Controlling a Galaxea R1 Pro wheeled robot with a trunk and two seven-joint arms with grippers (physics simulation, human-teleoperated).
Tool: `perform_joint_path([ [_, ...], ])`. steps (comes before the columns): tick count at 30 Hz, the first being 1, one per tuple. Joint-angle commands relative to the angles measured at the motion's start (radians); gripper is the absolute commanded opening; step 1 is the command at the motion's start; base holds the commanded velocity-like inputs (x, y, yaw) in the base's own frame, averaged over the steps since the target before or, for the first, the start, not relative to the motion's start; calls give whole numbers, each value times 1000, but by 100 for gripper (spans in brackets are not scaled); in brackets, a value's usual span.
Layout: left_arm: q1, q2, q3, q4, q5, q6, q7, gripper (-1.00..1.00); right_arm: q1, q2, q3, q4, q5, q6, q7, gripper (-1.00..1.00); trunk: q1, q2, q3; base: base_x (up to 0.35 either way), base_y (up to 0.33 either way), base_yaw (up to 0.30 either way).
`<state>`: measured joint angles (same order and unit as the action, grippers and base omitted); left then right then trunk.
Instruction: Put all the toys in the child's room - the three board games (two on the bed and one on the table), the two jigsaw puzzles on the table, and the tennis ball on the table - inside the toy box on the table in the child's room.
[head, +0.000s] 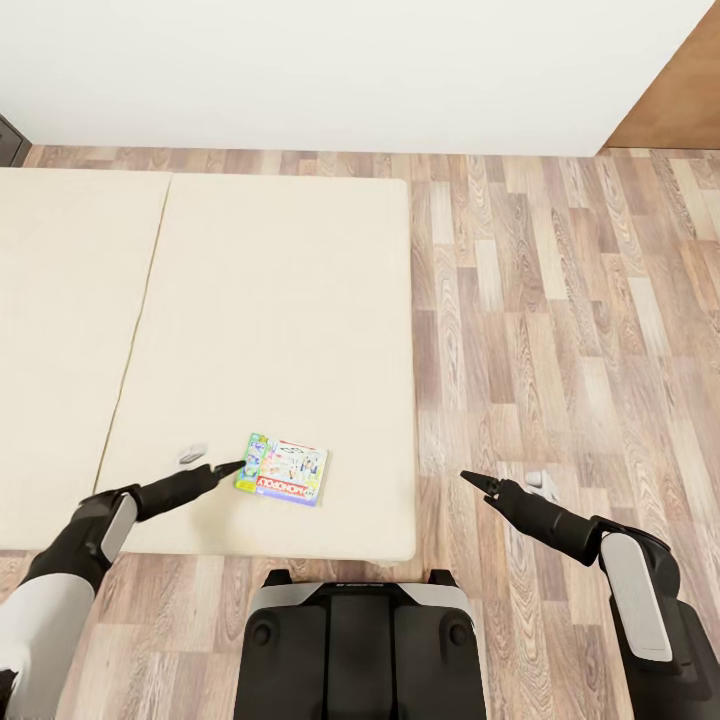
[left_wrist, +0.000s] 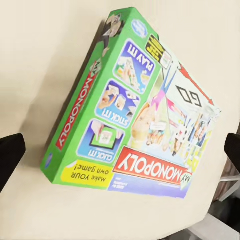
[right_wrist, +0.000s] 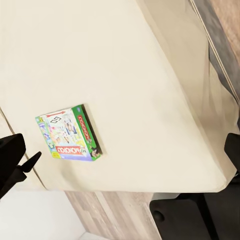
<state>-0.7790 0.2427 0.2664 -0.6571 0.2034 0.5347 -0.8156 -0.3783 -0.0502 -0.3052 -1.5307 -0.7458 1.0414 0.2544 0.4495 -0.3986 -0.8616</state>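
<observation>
1. The bed (head: 250, 300) takes up the left and middle of the scene, a cream mattress with a seam running far to near. Bare wood floor (head: 560, 330) lies to its right.
2. The left gripper (head: 232, 466) reaches over the bed's near part, its tip just beside the left edge of the game. In the left wrist view the dark fingertips (left_wrist: 10, 155) stand wide apart, one at each side of the frame, with the box between them and nothing clamped.
3. The game (head: 283, 469), a Monopoly board game with a green side and a colourful lid, lies flat on the bed near its near edge, right of the seam. I see no second game on the part of the bed in view.
4. The right gripper (head: 475, 484) hangs over the floor, well apart from the bed's right edge, and holds nothing. The right wrist view shows its fingers apart.
5. Step in hand, as I judge it: picking up the first bed game with the left arm, grasp not yet made.
6. The next move calls for bringing the spread fingers around the box's edges and closing on it. A flat box on a soft mattress leaves little edge to grip, so a slip is possible.
</observation>
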Motion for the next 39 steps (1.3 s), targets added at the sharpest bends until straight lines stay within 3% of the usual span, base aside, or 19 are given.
perform_joint_path([
  [1,-3,-3,1,0,5,8,2,100,-1,1,-1,0,9,4,10,100,1,-1,-1,0,0,0],
  [14,-79,-35,-3,-1,-3,11,27,100,-1,2,0,0,9,2,8,100,1,-1,-1,0,0,0],
  [39,-82,-42,-9,1,-4,-6,45,100,-1,1,0,1,9,3,9,100,1,-1,-1,0,0,0],
])
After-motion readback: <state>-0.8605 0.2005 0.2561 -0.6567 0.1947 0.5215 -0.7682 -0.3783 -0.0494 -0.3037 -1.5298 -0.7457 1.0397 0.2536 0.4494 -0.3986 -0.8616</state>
